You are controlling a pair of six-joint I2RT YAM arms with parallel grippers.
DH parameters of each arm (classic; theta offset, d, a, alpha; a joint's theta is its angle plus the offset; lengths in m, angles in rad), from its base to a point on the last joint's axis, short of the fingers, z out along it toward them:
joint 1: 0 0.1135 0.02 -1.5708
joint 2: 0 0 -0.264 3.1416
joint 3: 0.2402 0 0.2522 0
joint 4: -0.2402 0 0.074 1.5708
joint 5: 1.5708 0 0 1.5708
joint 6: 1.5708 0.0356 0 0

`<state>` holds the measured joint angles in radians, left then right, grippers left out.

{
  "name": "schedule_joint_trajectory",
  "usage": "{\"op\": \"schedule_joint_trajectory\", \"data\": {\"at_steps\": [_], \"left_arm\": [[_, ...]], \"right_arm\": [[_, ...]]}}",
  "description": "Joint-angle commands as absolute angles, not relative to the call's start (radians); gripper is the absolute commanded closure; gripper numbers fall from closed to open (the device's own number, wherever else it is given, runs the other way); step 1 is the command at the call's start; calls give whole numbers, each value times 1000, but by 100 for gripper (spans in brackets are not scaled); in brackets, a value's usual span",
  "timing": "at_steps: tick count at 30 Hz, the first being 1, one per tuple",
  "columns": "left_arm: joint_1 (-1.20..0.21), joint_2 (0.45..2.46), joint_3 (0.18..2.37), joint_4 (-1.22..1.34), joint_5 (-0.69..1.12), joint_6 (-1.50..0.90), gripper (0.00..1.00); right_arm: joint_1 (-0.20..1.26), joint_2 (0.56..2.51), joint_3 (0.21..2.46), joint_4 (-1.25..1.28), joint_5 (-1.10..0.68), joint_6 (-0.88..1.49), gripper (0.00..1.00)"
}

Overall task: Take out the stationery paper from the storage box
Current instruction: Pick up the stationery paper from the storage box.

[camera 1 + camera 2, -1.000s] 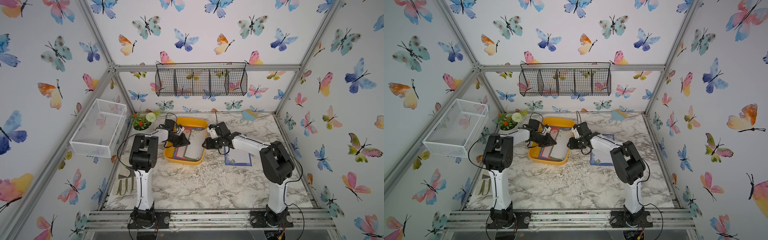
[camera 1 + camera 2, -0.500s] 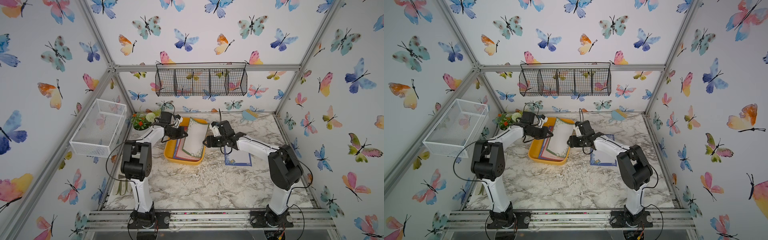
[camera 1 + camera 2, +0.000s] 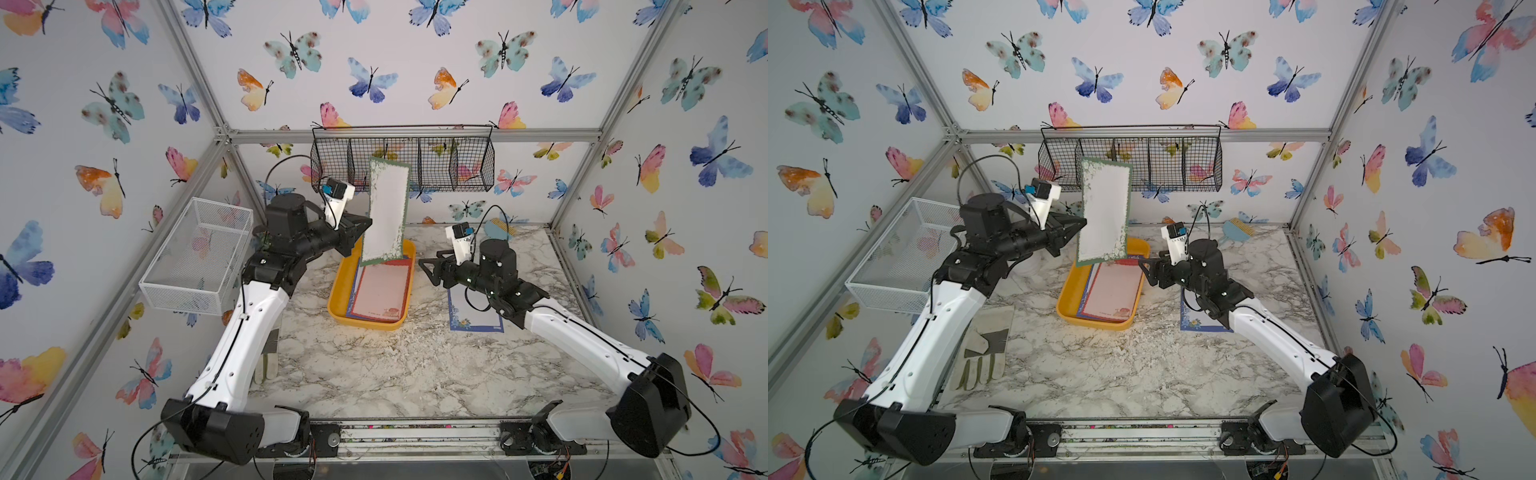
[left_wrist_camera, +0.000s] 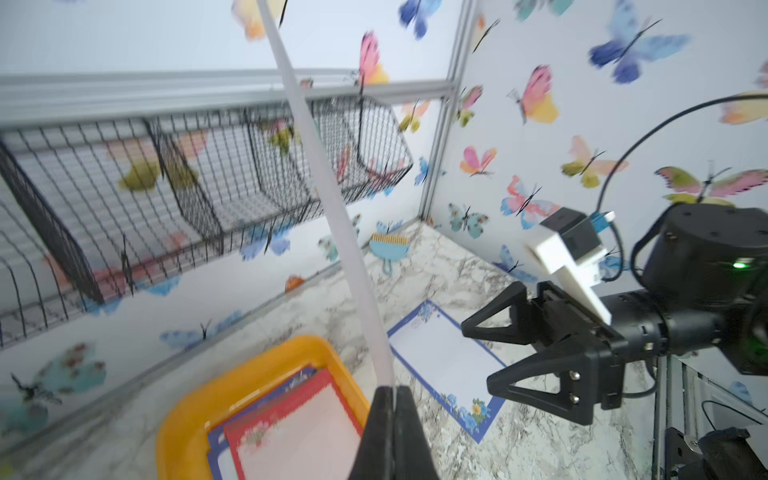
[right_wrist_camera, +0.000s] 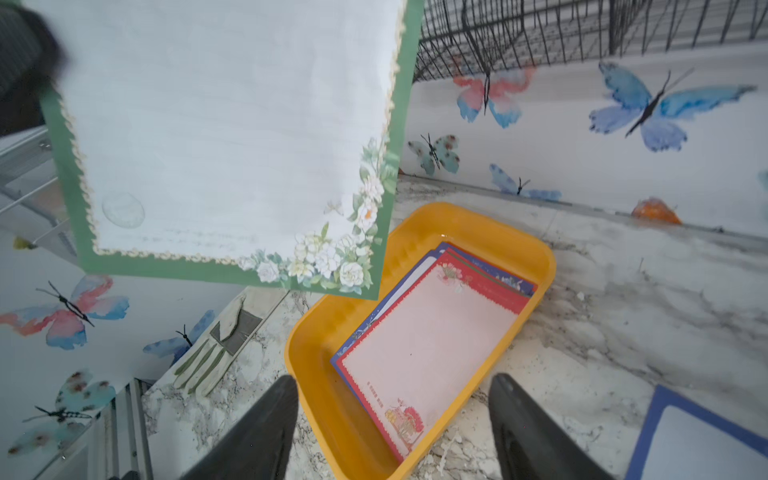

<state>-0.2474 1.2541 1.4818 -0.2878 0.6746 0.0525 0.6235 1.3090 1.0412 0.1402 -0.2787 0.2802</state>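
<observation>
The big marble table [image 3: 374, 365] holds everything. A long black wire basket [image 3: 453, 166] hangs on the back wall. A white mesh basket [image 3: 195, 257] hangs on the wall on the robot's left side.

The yellow storage box [image 3: 338, 291] sits on the table between the two arms. Some paper is inside it. A red sheet [image 3: 384, 291] lies flat on top of the pile, and blue edges peek out from under it in the right wrist view.

A green sheet [image 3: 386, 212] is up in the air. It stands almost straight up over the far end of the storage box and does not touch it. You can see this in both top views.

A blue sheet [image 3: 473, 316] lies flat on the table, just beside the storage box, partly under the right arm.

The left tool [image 3: 365, 226] pinches the green sheet by one long edge, near the middle of that edge. Its two fingers are squeezed tight on the paper, as the left wrist view shows.

The right tool [image 3: 426, 272] holds nothing and its fingers are spread wide. It floats just beside the storage box and points toward the green sheet, but it stays apart from the paper.

A pale glove [image 3: 984, 353] lies flat on the table near the left arm.
</observation>
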Motion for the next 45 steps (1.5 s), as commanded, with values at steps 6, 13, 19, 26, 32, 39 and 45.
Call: {"op": "schedule_joint_trajectory", "data": {"at_steps": [6, 13, 19, 26, 32, 39, 45], "left_arm": [[-249, 1135, 1419, 16, 897, -104, 100], [-251, 1230, 1451, 77, 934, -242, 100], [-250, 1275, 1448, 160, 950, -290, 100], [-250, 1314, 1459, 237, 987, -334, 100], [-246, 1324, 1426, 384, 1047, -429, 100], [-239, 1349, 1374, 532, 1075, -540, 100], [-235, 1354, 1322, 624, 1081, -597, 100]], "right_arm": [[628, 1129, 954, 415, -445, 130, 11], [627, 1127, 1047, 368, -444, 63, 10], [627, 1149, 1132, 331, -426, -8, 11], [627, 1230, 1255, 294, -442, -83, 17], [623, 1259, 1286, 299, -433, -127, 22], [600, 1261, 1276, 329, -467, -89, 35], [591, 1247, 1249, 367, -466, -56, 53]]}}
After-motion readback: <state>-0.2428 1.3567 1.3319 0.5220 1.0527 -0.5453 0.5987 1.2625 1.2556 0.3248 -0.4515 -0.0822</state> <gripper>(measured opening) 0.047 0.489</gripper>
